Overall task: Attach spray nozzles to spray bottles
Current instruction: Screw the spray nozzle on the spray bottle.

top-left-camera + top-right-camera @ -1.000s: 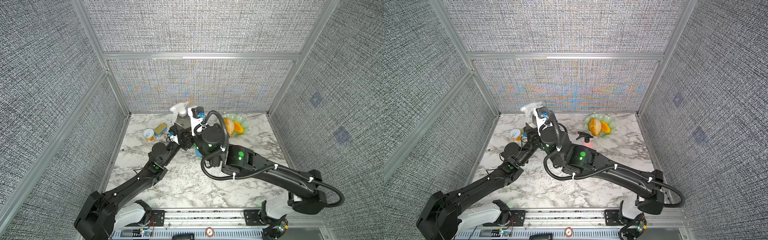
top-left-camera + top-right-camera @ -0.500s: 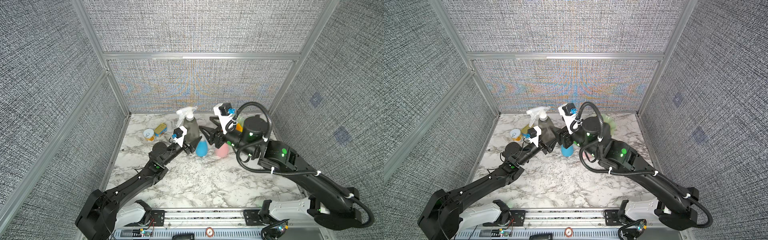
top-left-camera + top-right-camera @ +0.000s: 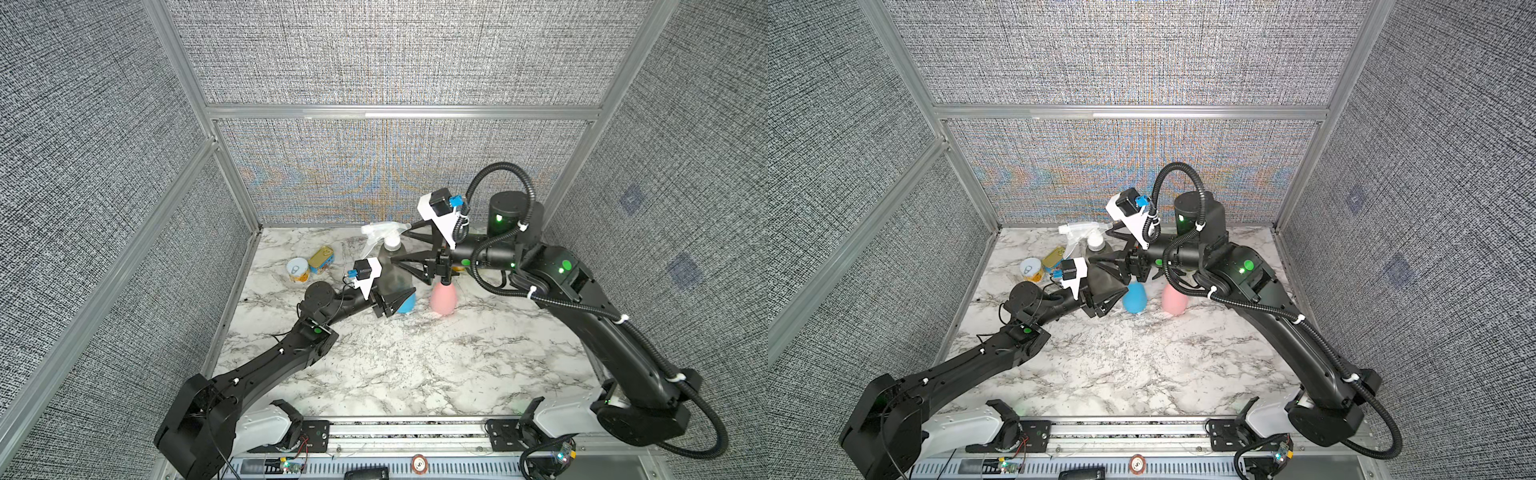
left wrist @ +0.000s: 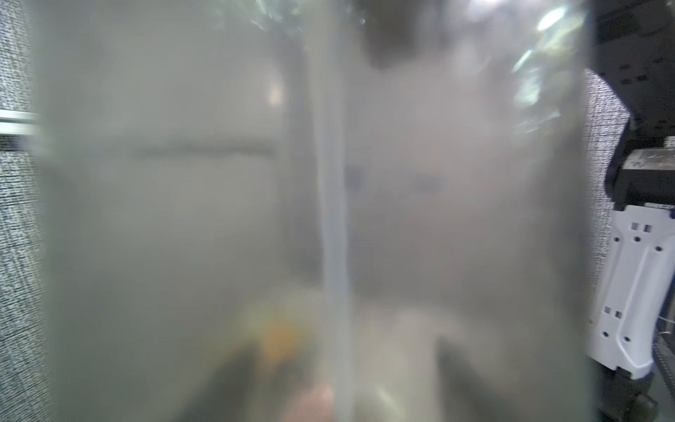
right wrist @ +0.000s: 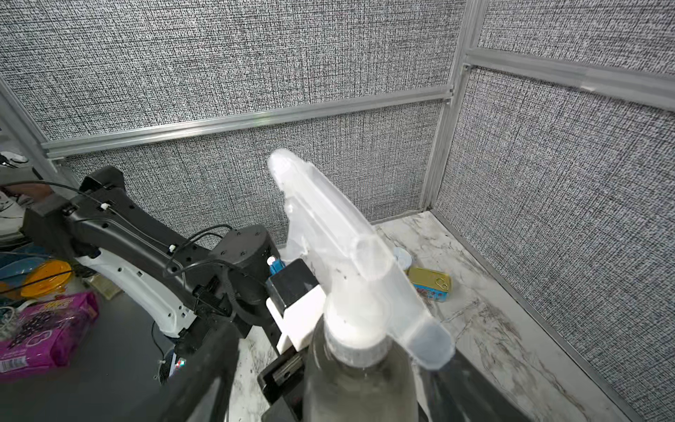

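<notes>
My left gripper (image 3: 395, 296) is shut on the lower body of the smoky grey spray bottle (image 3: 392, 268), holding it upright. A translucent white spray nozzle (image 3: 381, 232) sits on the bottle's neck. Its dip tube (image 4: 334, 219) runs down inside the bottle (image 4: 182, 219), which fills the left wrist view. My right gripper (image 3: 399, 244) reaches in from the right, open, one finger on each side of the bottle's shoulder (image 5: 358, 387), with a gap showing. The nozzle (image 5: 343, 237) rises above that gripper (image 5: 339, 358). The blue bottle (image 3: 1136, 299) and the pink bottle (image 3: 1174, 300) stand on the marble beside the left gripper (image 3: 1104, 297).
A round can (image 3: 298, 269) and a yellow tin (image 3: 322, 259) lie near the back left wall. The tin (image 5: 429, 283) also shows in the right wrist view. The right arm (image 3: 582, 299) spans the right side of the table. Mesh walls close three sides.
The right arm swung off to the right, away from the bottle. Its gripper now reaches back, its open fingers on either side of the neck. The left gripper kept hold of the grey bottle.
</notes>
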Motion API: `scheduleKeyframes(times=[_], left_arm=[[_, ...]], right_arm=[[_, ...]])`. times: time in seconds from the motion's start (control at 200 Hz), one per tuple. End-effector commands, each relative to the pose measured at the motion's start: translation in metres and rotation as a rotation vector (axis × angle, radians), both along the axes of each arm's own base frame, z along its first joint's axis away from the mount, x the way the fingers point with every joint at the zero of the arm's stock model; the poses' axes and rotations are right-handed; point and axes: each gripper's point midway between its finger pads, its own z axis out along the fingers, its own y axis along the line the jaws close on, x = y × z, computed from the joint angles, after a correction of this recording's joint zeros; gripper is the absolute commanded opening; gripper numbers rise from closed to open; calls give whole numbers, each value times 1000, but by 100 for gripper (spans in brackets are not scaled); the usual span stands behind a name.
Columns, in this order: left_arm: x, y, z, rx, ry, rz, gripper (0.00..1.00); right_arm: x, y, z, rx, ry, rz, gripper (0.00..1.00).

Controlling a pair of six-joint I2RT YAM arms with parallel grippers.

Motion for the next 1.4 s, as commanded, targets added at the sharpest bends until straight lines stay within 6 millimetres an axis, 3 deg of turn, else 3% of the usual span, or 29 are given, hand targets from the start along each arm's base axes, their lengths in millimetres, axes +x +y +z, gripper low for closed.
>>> scheduleKeyframes(times=[0.0, 0.335, 0.53, 0.835, 0.955, 1.111, 1.396], left_arm=[[-11, 0, 13, -36, -28, -56, 62], [-16, -7, 9, -23, 2, -120, 62], [-14, -7, 7, -15, 5, -118, 62], [-14, -8, 6, -10, 5, -113, 62], [-11, -7, 7, -6, 2, -93, 62], [-5, -2, 9, -13, -5, -40, 62], [12, 9, 11, -30, -14, 100, 61]], right_arm=[[1, 2, -1, -7, -3, 13, 77], [3, 11, -9, -14, 14, 57, 65], [3, 12, -11, -6, 24, 65, 53], [5, 17, -25, -4, 71, 79, 19], [7, 21, -37, -6, 102, 71, 11], [17, 24, -58, 27, 146, -30, 0], [41, 50, -99, 7, 121, -418, 0]])
